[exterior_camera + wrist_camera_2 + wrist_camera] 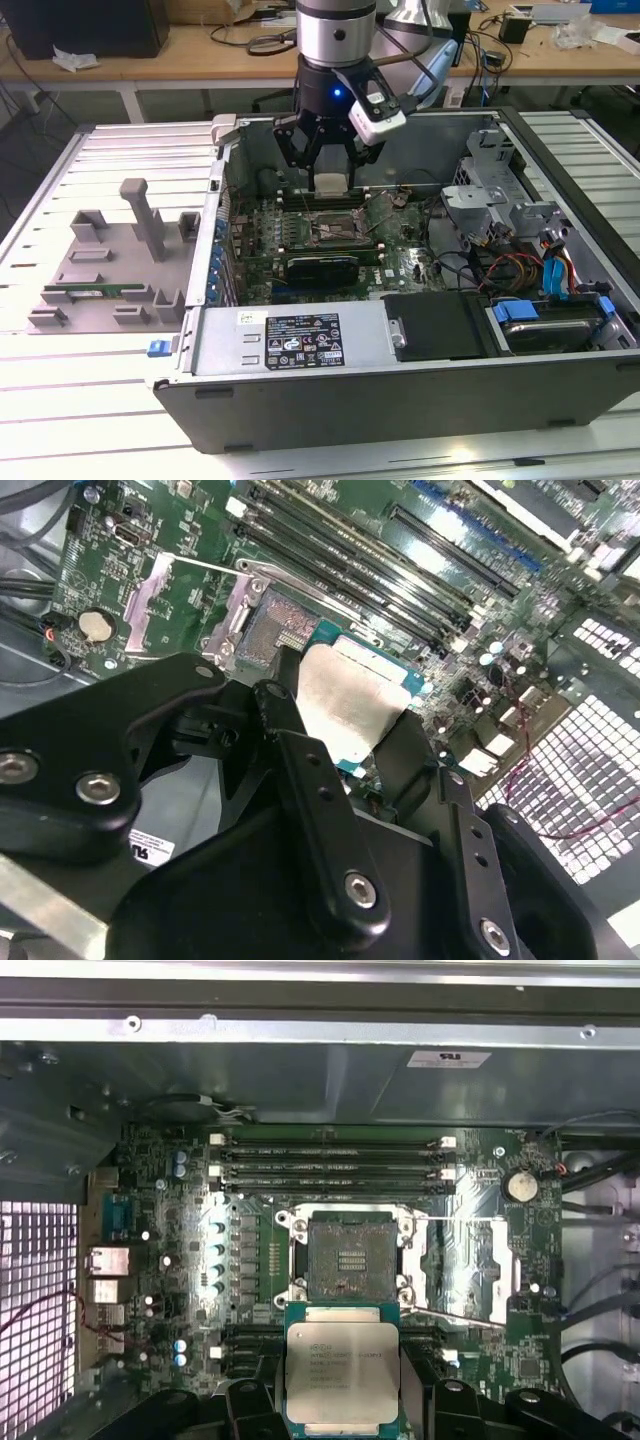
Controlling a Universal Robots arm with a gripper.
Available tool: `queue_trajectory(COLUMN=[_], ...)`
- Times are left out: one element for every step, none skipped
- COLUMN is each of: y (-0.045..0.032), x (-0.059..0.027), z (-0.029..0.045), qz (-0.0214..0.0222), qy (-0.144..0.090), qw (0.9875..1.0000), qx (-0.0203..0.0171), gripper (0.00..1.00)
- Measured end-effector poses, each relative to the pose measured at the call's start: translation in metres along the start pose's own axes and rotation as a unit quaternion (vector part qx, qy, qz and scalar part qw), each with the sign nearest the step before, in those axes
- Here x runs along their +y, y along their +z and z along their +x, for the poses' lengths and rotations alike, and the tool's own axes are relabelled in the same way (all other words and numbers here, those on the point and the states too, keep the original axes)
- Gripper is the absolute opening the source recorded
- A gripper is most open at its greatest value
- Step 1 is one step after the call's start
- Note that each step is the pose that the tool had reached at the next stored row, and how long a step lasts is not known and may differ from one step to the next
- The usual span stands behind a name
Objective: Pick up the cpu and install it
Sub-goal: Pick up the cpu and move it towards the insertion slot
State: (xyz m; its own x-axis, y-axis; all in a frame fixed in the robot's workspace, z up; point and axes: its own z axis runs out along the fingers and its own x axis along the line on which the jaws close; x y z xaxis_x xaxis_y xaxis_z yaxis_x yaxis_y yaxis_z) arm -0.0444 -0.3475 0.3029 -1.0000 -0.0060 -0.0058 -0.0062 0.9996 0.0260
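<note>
My gripper [330,172] is closed on the cpu [332,183]. The black fingers [300,760] press on two opposite edges of the chip, and its silver top shows between them in both wrist views (the green rim also shows around it). I hold the cpu [342,1365] flat in the air, inside the open computer case [300,345] and above the motherboard [180,1260].

The chip is not in its place yet. The socket [350,1255] lies just beside it in the first wrist view, uncovered, and its metal frame plate [470,1260] is folded away to one side. In the exterior view the socket [335,228] is under my gripper, with a gap between them.

Next to the socket run the long black memory slots [330,1165], and a round coin battery [520,1184] sits near the folded plate.

Outside the case, at the exterior view's left, a grey holder tray [100,262] lies on the table, with a green memory stick [90,291] on it.
</note>
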Motion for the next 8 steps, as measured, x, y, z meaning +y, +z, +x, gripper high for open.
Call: queue_trajectory(y=[0.0010, 0.0025, 0.0035, 0.0043, 0.0054, 0.0063, 0.0081, 0.0100], x=[0.0010, 0.0027, 0.0037, 0.0045, 0.0056, 0.0064, 0.0076, 0.0083], z=[0.0000, 0.0000, 0.0000, 0.0001, 0.0002, 0.0002, 0.0003, 0.0004], qz=[0.0000, 0.0000, 0.0000, 0.0000, 0.0000, 0.0000, -0.0001, -0.0001], qy=[0.000, 0.000, 0.000, 0.000, 0.000, 0.000, 0.000, 0.000], qw=[1.0000, 1.0000, 1.0000, 1.0000, 1.0000, 1.0000, 1.0000, 1.0000], qx=[0.0000, 0.0000, 0.0000, 0.0001, 0.0001, 0.0001, 0.0000, 0.0000], gripper=[0.55, 0.55, 0.55, 0.55, 0.55, 0.55, 0.55, 0.55])
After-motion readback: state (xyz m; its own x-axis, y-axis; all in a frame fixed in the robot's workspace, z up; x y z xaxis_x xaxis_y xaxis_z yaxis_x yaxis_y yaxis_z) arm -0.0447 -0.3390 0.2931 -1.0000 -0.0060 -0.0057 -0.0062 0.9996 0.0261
